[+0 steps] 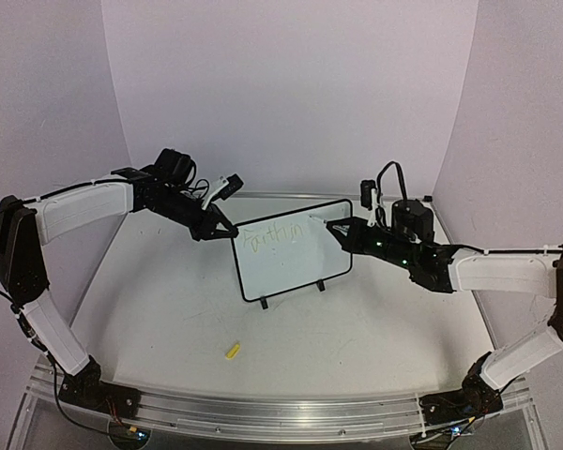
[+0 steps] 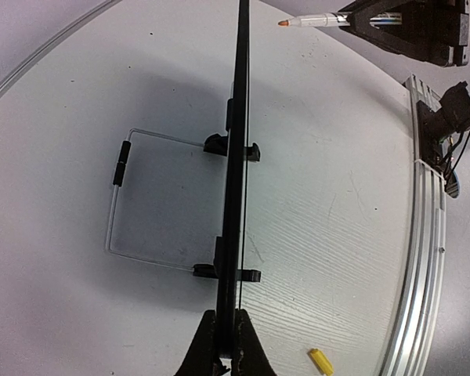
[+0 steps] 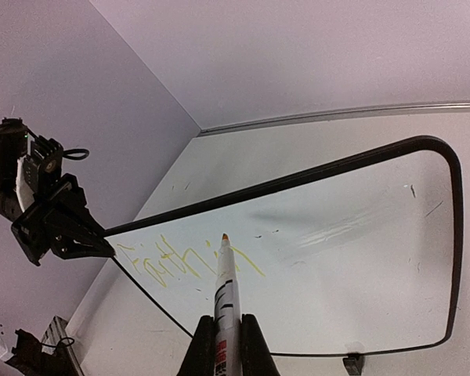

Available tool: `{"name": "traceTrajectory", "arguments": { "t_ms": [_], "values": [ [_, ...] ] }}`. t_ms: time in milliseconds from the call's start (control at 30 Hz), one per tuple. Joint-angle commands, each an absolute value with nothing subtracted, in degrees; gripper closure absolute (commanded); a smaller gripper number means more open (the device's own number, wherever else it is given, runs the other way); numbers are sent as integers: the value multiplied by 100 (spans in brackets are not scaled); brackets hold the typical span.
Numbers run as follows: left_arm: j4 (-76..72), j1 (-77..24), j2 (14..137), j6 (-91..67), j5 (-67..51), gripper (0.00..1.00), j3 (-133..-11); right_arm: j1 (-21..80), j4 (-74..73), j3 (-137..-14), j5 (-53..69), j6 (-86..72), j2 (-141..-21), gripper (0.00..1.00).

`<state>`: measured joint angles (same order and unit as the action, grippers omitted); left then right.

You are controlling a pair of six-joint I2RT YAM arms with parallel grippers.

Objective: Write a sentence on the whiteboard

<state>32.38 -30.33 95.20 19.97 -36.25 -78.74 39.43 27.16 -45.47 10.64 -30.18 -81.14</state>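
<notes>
White table (image 1: 169,309), lilac walls (image 1: 291,84): one small yellow cap (image 1: 232,352) lower centre. My left pincer (image 1: 227,230) clamps one black-framed white whiteboard (image 1: 296,262), right pincer (image 1: 336,228) clamps one white orange-tipped marker (image 3: 225,274).

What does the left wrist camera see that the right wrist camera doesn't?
Only the left wrist view shows the small yellow cap lying on the white tabletop, and the thin wire loop with a black sleeve behind the small black-framed whiteboard. Only the right wrist view shows the faint yellow handwriting on its face. Both show that whiteboard, edge-on in the left view, and the white marker pen gripped by the right gripper.
</notes>
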Motion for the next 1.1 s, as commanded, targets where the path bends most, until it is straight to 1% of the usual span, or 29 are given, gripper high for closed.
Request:
{"name": "traceTrajectory", "arguments": {
  "t_ms": [0,733,1067],
  "values": [
    [3876,-3155,9716,2224,-3314,100,-7762,3898,2717,-4619,958,-2900,-8216,100],
    [3880,-3166,9733,2233,-3326,100,-7761,3894,2681,-4963,759,-2781,-8589,100],
    [3876,-3173,9723,2235,-3298,100,-7761,3894,2558,-4727,439,-2902,-8564,100]
  ]
}}
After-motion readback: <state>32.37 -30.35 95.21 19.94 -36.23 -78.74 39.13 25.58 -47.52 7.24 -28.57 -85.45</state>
